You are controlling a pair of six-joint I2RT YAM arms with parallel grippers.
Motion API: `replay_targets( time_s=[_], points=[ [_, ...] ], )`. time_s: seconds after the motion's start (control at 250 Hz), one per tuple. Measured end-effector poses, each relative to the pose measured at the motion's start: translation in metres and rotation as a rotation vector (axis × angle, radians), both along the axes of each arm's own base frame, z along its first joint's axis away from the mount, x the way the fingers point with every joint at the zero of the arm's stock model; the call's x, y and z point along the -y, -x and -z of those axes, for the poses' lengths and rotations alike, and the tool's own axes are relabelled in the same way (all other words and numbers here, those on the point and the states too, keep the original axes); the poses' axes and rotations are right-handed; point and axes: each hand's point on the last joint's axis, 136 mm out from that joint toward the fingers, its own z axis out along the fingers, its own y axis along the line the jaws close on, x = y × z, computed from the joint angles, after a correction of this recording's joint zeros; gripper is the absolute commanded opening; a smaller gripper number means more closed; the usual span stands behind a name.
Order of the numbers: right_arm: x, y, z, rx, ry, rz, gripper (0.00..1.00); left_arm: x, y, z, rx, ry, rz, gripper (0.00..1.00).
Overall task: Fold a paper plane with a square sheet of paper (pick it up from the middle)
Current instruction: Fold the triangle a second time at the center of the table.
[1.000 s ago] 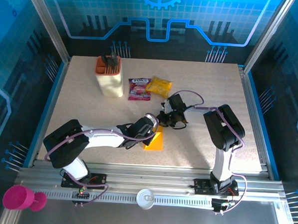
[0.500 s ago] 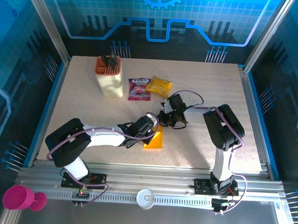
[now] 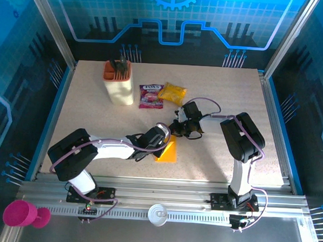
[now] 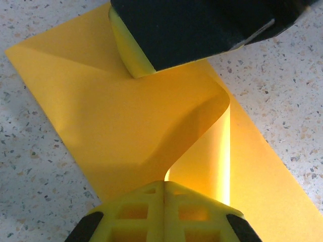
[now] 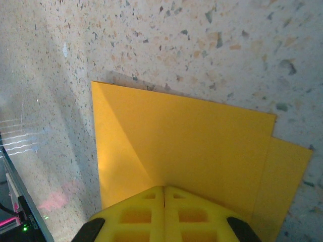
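Toward the middle of the bench's point(image 3: 228, 92) near edge, the left gripper point(image 4: 164, 184) is clamped shut on a curled-up flap of the square sheet of paper point(image 4: 101, 116), while the right gripper point(image 5: 164, 187), jaws closed and empty, presses its tips down on the sheet just beside. Over the last second almost nothing shifts, only the left arm point(image 3: 111, 147) nudges slightly; likely an early fold being held, crease not yet flattened.

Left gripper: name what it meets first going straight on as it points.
The square sheet of paper, whose curled fold starts at the left gripper's tips; beyond it, likely the right gripper.
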Motion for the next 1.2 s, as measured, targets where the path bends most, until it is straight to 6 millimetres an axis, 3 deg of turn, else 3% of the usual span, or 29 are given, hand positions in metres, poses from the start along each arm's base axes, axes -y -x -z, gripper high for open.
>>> replay_targets(
  time_s=[1.202],
  points=[
    [0.0004,-0.0002,0.0002,-0.002,-0.003,0.0,0.0,-0.0038,-0.0086,0.0059,0.016,-0.043,-0.001,0.0]
  ],
)
